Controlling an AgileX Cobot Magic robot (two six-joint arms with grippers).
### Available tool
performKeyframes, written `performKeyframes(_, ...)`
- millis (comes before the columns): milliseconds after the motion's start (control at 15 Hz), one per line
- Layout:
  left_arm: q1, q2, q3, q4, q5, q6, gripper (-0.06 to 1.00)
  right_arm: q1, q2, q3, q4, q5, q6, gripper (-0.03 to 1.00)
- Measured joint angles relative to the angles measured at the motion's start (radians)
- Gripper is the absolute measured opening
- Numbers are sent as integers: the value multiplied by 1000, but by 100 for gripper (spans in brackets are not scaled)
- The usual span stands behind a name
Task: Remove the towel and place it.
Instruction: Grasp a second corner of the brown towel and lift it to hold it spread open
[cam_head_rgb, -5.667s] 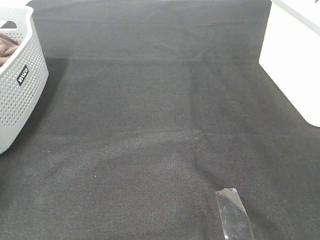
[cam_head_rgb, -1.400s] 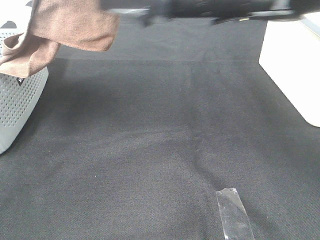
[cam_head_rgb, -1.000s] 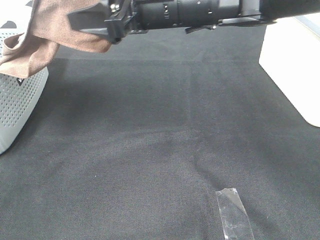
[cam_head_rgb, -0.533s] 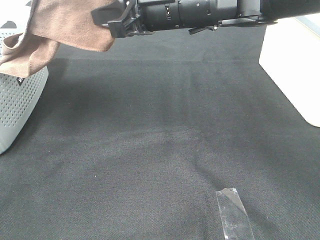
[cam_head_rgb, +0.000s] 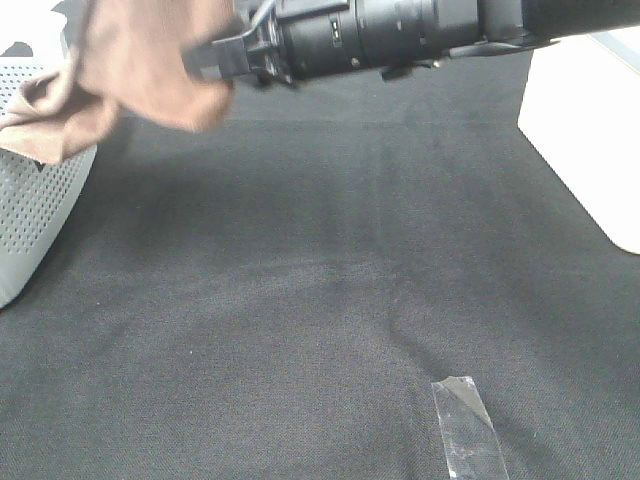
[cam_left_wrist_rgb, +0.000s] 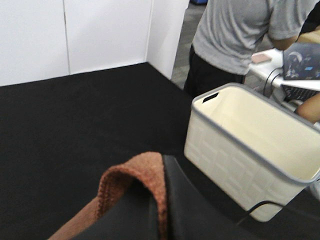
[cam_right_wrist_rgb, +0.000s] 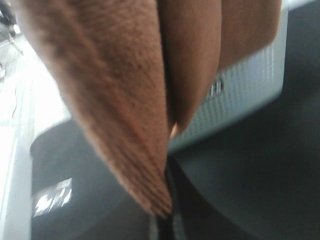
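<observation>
- The grey perforated basket (cam_head_rgb: 30, 200) sits at the table's far left. One end of the brown towel (cam_head_rgb: 140, 60) drapes over its rim, and the rest hangs in the air just beside it.
- The left pincer (cam_left_wrist_rgb: 159, 210) is out of the overhead view. It is closed on a fold of the towel, which humps up between its fingers.
- The right pincer (cam_head_rgb: 205, 60) reaches across from the right and is clamped on the towel's hanging edge.
- The step looks like lifting the towel out with 2 grips. It would go best with both pincers rising together until the trailing end clears the rim, and held apart so the cloth spreads.
- The black table covering (cam_head_rgb: 330, 280) to the right is a likely flat place to lay it.
</observation>
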Motion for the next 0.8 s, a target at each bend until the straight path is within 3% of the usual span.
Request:
performKeyframes(267,0,0,0,108,2,0,0,-72,-161,-16,-468,82,531,0)
performKeyframes(400,0,3,0,124,1,0,0,-112,-207,-107,-660,214,717,0)
performKeyframes(467,0,7,0,127,-1,3,0,-114,-214,-202,-745,324,804,0)
performKeyframes(667,0,35,0,170,-31,4,0,-114,-208,-487,-920,536,915,0)
performKeyframes(800,0,52,0,193,-105,4,0,-114,-168,-675,-1100,560,993,0)
